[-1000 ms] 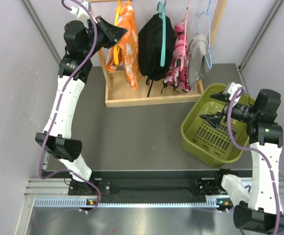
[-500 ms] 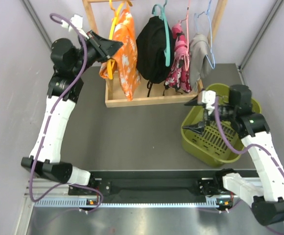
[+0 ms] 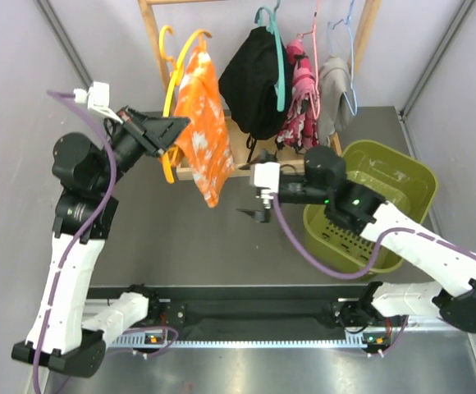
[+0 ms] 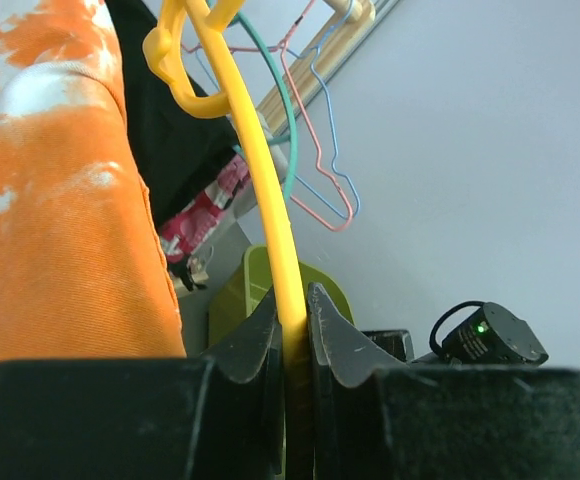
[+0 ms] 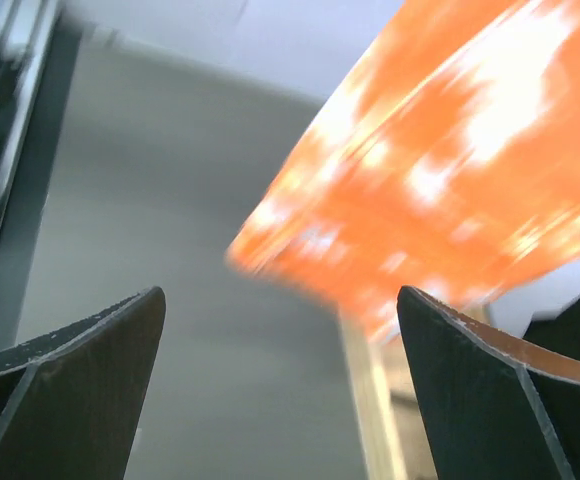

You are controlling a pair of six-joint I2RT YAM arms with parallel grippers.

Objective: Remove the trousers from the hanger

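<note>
My left gripper (image 3: 172, 131) is shut on a yellow hanger (image 3: 171, 90), seen close in the left wrist view (image 4: 270, 230). The bright orange trousers (image 3: 201, 139) hang from it, off the rack and in front of it, also in the left wrist view (image 4: 50, 200) and blurred in the right wrist view (image 5: 450, 170). My right gripper (image 3: 250, 193) is open and empty, just right of the orange trousers' lower end. The black trousers (image 3: 254, 82), floral trousers (image 3: 299, 103) and grey trousers (image 3: 332, 86) hang on the rack.
A wooden rack (image 3: 152, 41) with a tray base stands at the back. An olive green basket (image 3: 402, 176) sits at the right, with my right arm reaching across its near side. Grey walls close in both sides.
My left gripper has pulled the yellow hanger with the orange trousers off the rail, toward the front. My right arm has swung left from the basket to the orange trousers.
</note>
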